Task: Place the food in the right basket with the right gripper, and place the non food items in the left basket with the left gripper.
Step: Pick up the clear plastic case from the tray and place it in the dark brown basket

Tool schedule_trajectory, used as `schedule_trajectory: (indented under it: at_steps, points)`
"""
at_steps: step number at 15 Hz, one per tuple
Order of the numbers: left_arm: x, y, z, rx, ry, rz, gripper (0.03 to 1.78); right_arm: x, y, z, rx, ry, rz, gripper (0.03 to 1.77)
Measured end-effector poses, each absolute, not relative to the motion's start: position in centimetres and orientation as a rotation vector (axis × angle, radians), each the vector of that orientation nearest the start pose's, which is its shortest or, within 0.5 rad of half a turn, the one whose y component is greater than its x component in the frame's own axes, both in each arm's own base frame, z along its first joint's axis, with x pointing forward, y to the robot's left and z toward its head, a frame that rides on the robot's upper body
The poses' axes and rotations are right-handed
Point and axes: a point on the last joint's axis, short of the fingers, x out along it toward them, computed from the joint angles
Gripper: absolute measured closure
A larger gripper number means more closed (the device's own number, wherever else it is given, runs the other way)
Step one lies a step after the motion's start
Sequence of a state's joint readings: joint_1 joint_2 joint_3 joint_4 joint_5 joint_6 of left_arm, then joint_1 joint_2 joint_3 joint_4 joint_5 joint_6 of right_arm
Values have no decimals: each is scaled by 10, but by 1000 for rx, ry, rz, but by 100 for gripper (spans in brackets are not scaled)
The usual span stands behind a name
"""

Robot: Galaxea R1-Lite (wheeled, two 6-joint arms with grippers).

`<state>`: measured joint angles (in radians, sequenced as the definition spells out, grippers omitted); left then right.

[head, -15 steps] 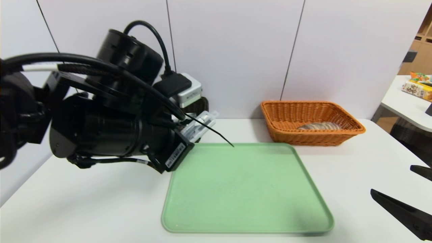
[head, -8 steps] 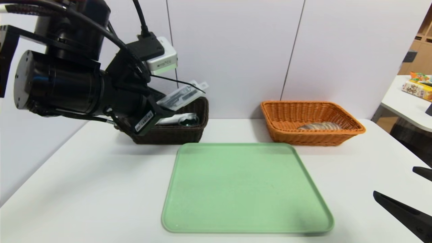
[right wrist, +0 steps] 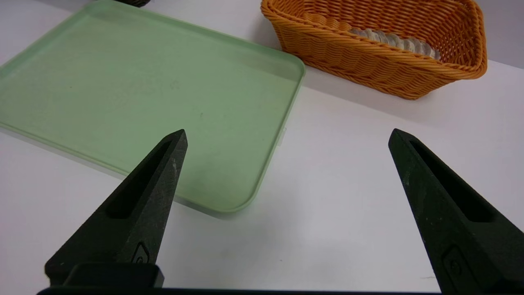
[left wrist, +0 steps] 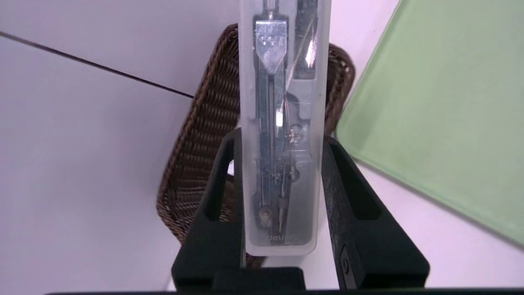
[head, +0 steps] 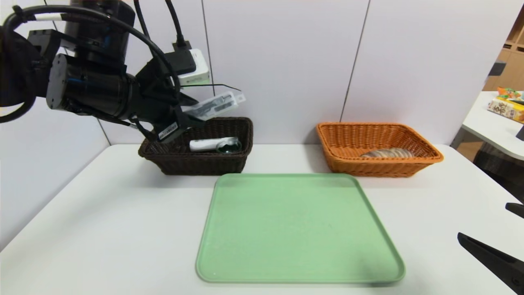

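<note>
My left gripper (head: 195, 113) is shut on a clear plastic case (head: 217, 105) with a metal drawing compass inside. It holds the case in the air, above the dark brown left basket (head: 204, 164). In the left wrist view the case (left wrist: 282, 102) sits clamped between both black fingers (left wrist: 221, 180), over the brown basket (left wrist: 196, 135). A white object (head: 208, 144) lies inside that basket. The orange right basket (head: 380, 167) holds a pale, flat food item (head: 387, 153). My right gripper (head: 482, 219) hangs open and holds nothing at the table's near right (right wrist: 287, 132).
A bare green tray (head: 299, 229) lies in the middle of the white table, in front of both baskets. A second table with colourful packages (head: 507, 104) stands at the far right. A white wall runs close behind the baskets.
My left arm has risen and swung back and to the left with the case, from the tray's far left corner to above the brown basket. The right gripper has barely shifted.
</note>
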<state>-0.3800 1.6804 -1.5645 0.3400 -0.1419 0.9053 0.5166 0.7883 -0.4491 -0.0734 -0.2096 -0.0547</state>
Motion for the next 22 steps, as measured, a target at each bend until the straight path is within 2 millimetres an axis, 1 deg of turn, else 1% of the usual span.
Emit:
schedule_trajectory:
  at_steps: [2, 7, 10, 13, 16, 19, 22]
  points:
    - [300, -112, 301, 1000, 191, -683, 124, 68, 33, 199, -147, 238, 312, 10]
    - [344, -112, 269, 1007, 269, -680, 124, 67, 33, 200, -144, 233, 311, 10]
    - [364, -116, 247, 1014, 308, -694, 124, 67, 32, 200, -141, 225, 310, 10]
    - [379, -116, 228, 1036, 358, -695, 124, 65, 31, 200, -139, 224, 307, 10]
    - [391, -109, 212, 1072, 408, -701, 124, 64, 30, 200, -138, 221, 304, 10]
    - [400, -104, 201, 1077, 437, -697, 124, 63, 30, 200, -135, 218, 304, 10]
    - [404, -104, 196, 1082, 452, -686, 124, 63, 30, 198, -137, 220, 304, 10]
